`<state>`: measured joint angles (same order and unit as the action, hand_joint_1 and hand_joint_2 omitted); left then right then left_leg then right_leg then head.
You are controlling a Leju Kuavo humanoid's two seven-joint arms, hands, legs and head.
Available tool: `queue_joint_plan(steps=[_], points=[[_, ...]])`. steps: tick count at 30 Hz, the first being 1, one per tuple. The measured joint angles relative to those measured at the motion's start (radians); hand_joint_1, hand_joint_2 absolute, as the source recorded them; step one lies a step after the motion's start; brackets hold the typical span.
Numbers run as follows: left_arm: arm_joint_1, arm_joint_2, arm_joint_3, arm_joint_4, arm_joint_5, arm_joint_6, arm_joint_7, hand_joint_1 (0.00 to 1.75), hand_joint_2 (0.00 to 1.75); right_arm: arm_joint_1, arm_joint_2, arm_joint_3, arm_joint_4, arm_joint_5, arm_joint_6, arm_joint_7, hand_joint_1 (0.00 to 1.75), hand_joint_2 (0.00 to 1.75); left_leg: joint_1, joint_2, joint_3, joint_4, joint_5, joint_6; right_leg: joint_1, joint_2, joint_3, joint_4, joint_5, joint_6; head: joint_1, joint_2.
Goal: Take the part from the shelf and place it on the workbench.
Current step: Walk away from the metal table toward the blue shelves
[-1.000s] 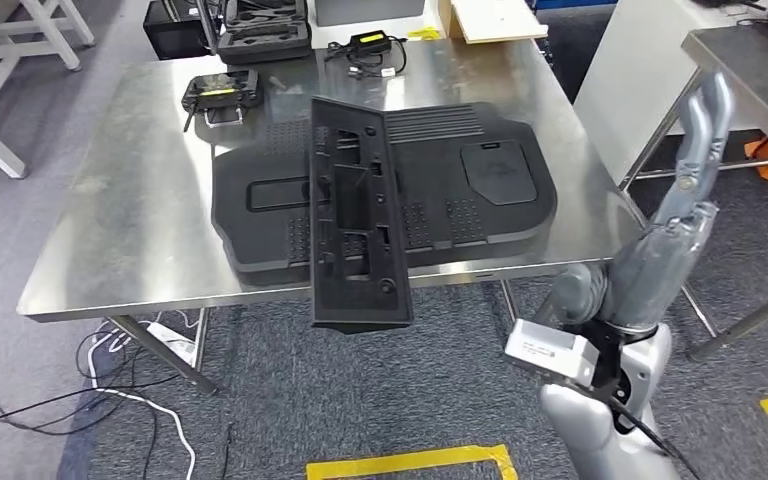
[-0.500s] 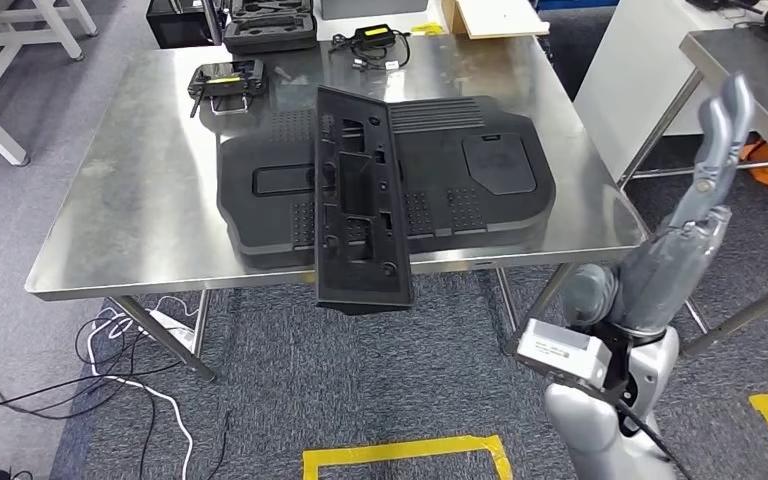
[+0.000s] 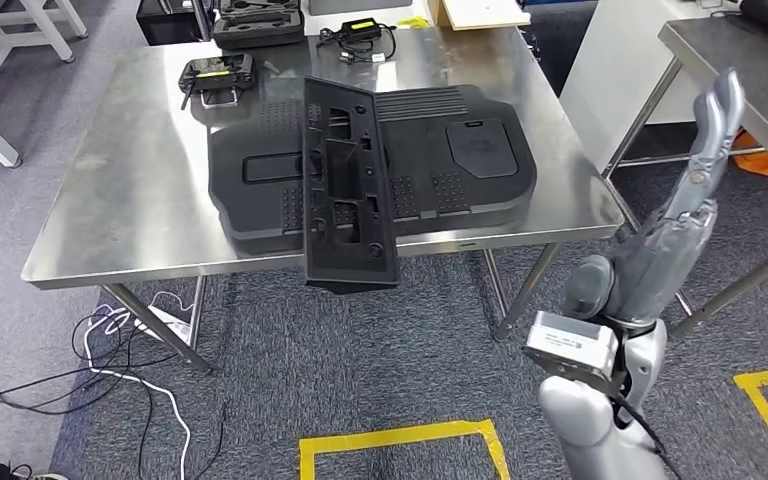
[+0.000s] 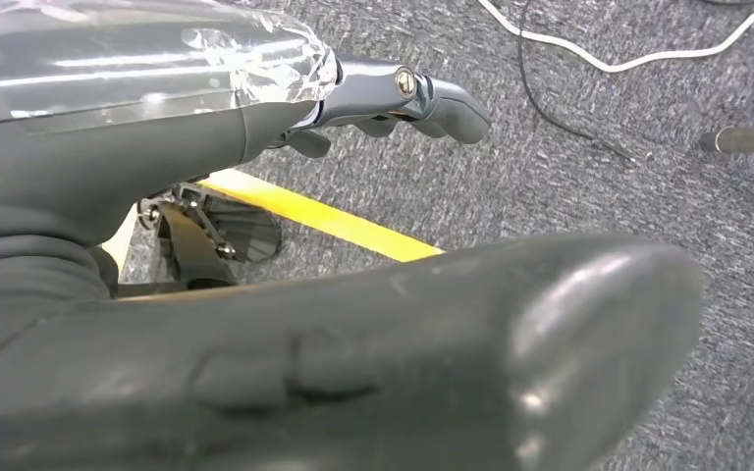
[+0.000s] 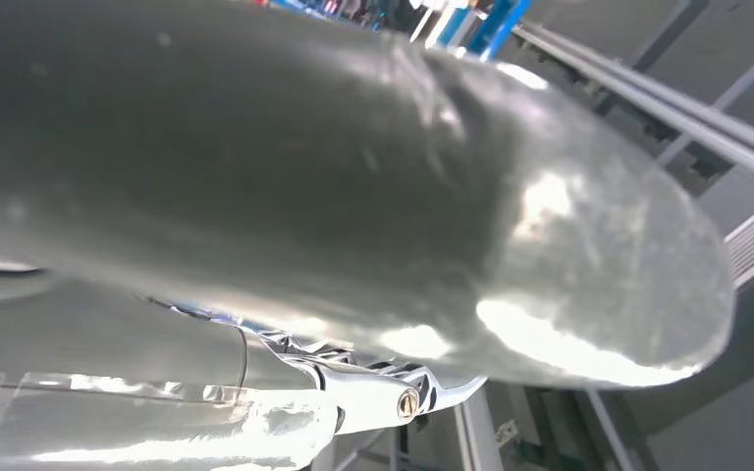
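Two black plastic parts lie on the workbench [image 3: 110, 215]: a long narrow panel [image 3: 345, 190] rests across a wider, flatter moulded part [image 3: 440, 165]. The panel's near end juts out past the bench's front edge, over the grey carpet [image 3: 360, 370]. Over the last second the whole picture has slid and the bench sits a little differently in it, so the camera moved. The panel keeps its place on the wider part. The right hand [image 3: 710, 135] has risen a little and stays well to the right of the bench, touching nothing. Judged from this, the part is already set down and the task looks close to done, though the overhang could let the panel tip.

The panel is matt, ribbed and full of rectangular recesses and small holes. The wider part has rounded corners, grilles of fine slots and a smooth inset patch. The bench top is brushed steel, smudged and reflective, on thin metal legs.

The right hand points upward with its fingers straight and close together, holding nothing. The left hand [image 4: 393, 93], seen from its wrist, hangs over the carpet and a yellow floor line [image 4: 334, 221] with nothing in it, its fingers only slightly curled.
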<state>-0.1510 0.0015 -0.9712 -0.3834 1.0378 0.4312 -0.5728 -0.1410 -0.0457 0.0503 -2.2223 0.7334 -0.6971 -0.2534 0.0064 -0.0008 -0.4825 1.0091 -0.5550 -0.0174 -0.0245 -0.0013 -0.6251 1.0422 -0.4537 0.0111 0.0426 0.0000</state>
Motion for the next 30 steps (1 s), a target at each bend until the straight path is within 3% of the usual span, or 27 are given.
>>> queue_joint_plan(steps=[3, 5, 7, 8, 9, 10, 12, 14, 15, 18, 20, 22, 23, 24, 25, 27, 29, 30], points=[[0.000, 0.000, 0.000, 0.000, 0.005, 0.002, 0.000, 0.00, 0.00, 0.009, 0.008, -0.012, 0.000, -0.048, 0.000, -0.024, 0.00, 0.00, -0.001, 0.002, -0.013, -0.005, 0.018, 0.019, -0.001, 0.000, -0.005, 0.003, 0.001, 0.019, 0.001, 0.000], [-0.002, 0.000, 0.000, 0.000, 0.008, 0.004, 0.000, 0.00, 0.00, 0.017, 0.011, -0.021, 0.000, -0.063, 0.000, -0.032, 0.00, 0.00, 0.000, 0.007, -0.029, -0.010, 0.035, 0.039, -0.002, 0.001, -0.030, 0.063, -0.061, 0.023, 0.005, 0.000], [-0.001, 0.000, 0.000, 0.000, 0.011, 0.006, 0.000, 0.00, 0.00, 0.024, 0.012, -0.028, 0.000, -0.065, 0.000, -0.032, 0.00, 0.00, -0.006, 0.010, -0.052, -0.007, 0.050, 0.050, 0.001, 0.001, -0.069, 0.188, -0.150, 0.023, 0.011, 0.000], [0.000, 0.000, -0.001, 0.000, 0.011, 0.006, 0.000, 0.00, 0.00, 0.029, 0.012, -0.031, 0.000, -0.064, 0.000, -0.031, 0.00, 0.00, -0.009, 0.011, -0.064, -0.004, 0.057, 0.053, 0.002, 0.001, -0.081, 0.243, -0.174, 0.023, 0.013, 0.000], [0.000, 0.000, -0.001, 0.000, 0.012, 0.006, 0.000, 0.00, 0.00, 0.032, 0.012, -0.033, 0.000, -0.062, 0.000, -0.030, 0.00, 0.00, -0.012, 0.012, -0.076, -0.002, 0.063, 0.054, 0.003, 0.001, -0.079, 0.271, -0.177, 0.022, 0.014, 0.000], [0.001, 0.000, -0.001, 0.000, 0.013, 0.006, 0.000, 0.00, 0.00, 0.035, 0.013, -0.035, 0.000, -0.061, 0.000, -0.031, 0.00, 0.00, -0.015, 0.012, -0.086, 0.001, 0.069, 0.054, 0.004, 0.001, -0.058, 0.260, -0.160, 0.019, 0.015, 0.000], [0.000, 0.000, -0.002, 0.000, 0.016, 0.006, 0.000, 0.00, 0.00, 0.036, 0.015, -0.042, 0.000, -0.060, 0.000, -0.035, 0.00, 0.00, -0.019, 0.012, -0.104, 0.009, 0.078, 0.053, 0.009, 0.001, 0.031, 0.139, -0.113, 0.005, 0.017, 0.000], [0.000, -0.001, -0.002, 0.000, 0.018, 0.006, 0.000, 0.00, 0.00, 0.035, 0.019, -0.048, -0.001, -0.060, 0.000, -0.039, 0.00, 0.00, -0.023, 0.012, -0.115, 0.018, 0.085, 0.047, 0.016, 0.000, 0.110, 0.011, -0.098, -0.007, 0.017, 0.000], [0.000, -0.001, -0.002, 0.000, 0.019, 0.006, 0.000, 0.00, 0.00, 0.035, 0.020, -0.049, -0.002, -0.060, 0.000, -0.039, 0.00, 0.00, -0.023, 0.012, -0.119, 0.020, 0.089, 0.043, 0.019, 0.000, 0.125, -0.019, -0.100, -0.010, 0.017, 0.000], [-0.001, -0.001, -0.003, 0.001, 0.020, 0.006, 0.000, 0.00, 0.00, 0.035, 0.024, -0.054, -0.004, -0.057, 0.000, -0.038, 0.00, 0.00, -0.022, 0.010, -0.127, 0.026, 0.094, 0.024, 0.018, -0.001, 0.120, -0.039, -0.084, -0.018, 0.017, 0.000], [0.000, -0.001, -0.003, 0.001, 0.021, 0.006, -0.001, 0.00, 0.00, 0.035, 0.028, -0.057, -0.005, -0.054, 0.000, -0.035, 0.00, 0.00, -0.019, 0.006, -0.147, 0.076, 0.041, 0.009, 0.010, -0.004, 0.105, -0.048, -0.063, -0.027, 0.012, 0.000], [0.000, -0.001, -0.003, 0.001, 0.021, 0.006, -0.001, 0.00, 0.00, 0.035, 0.031, -0.060, -0.007, -0.051, 0.000, -0.033, 0.00, 0.00, -0.008, 0.005, -0.182, 0.189, -0.046, -0.007, 0.009, -0.005, 0.084, -0.047, -0.047, -0.032, 0.007, 0.000], [0.000, -0.001, -0.003, 0.001, 0.021, 0.006, -0.001, 0.00, 0.00, 0.035, 0.033, -0.062, -0.007, -0.048, 0.000, -0.032, 0.00, 0.00, -0.003, 0.005, -0.194, 0.246, -0.074, -0.014, 0.008, -0.006, 0.072, -0.044, -0.040, -0.031, 0.006, 0.000], [0.000, -0.001, -0.003, 0.001, 0.021, 0.006, -0.001, 0.00, 0.00, 0.035, 0.035, -0.064, -0.007, -0.046, 0.000, -0.030, 0.00, 0.00, 0.003, 0.005, -0.194, 0.280, -0.082, -0.019, 0.006, -0.006, 0.059, -0.039, -0.033, -0.028, 0.005, 0.000], [0.000, -0.001, -0.004, 0.001, 0.021, 0.006, -0.001, 0.00, 0.00, 0.036, 0.036, -0.066, -0.007, -0.044, 0.000, -0.029, 0.00, 0.00, 0.007, 0.005, -0.178, 0.282, -0.070, -0.024, 0.004, -0.006, 0.047, -0.034, -0.028, -0.025, 0.005, 0.000], [-0.001, -0.001, -0.004, 0.001, 0.021, 0.005, -0.001, 0.00, 0.00, 0.036, 0.037, -0.069, -0.008, -0.042, 0.000, -0.025, 0.00, 0.00, 0.017, 0.005, -0.099, 0.181, -0.019, -0.034, -0.003, -0.005, 0.025, -0.022, -0.019, -0.015, 0.004, 0.000], [-0.003, -0.002, -0.004, 0.001, 0.021, 0.005, -0.001, 0.00, 0.00, 0.036, 0.038, -0.071, -0.010, -0.039, 0.000, -0.023, 0.00, 0.00, 0.020, -0.001, -0.020, 0.054, -0.001, -0.037, -0.005, -0.004, 0.009, -0.008, -0.013, -0.003, 0.002, 0.000], [-0.003, -0.002, -0.004, 0.001, 0.022, 0.005, -0.001, 0.00, 0.00, 0.035, 0.038, -0.071, -0.012, -0.038, 0.000, -0.022, 0.00, 0.00, 0.019, -0.004, -0.003, 0.019, -0.004, -0.033, -0.004, -0.004, 0.005, -0.004, -0.009, 0.004, 0.002, 0.000]])
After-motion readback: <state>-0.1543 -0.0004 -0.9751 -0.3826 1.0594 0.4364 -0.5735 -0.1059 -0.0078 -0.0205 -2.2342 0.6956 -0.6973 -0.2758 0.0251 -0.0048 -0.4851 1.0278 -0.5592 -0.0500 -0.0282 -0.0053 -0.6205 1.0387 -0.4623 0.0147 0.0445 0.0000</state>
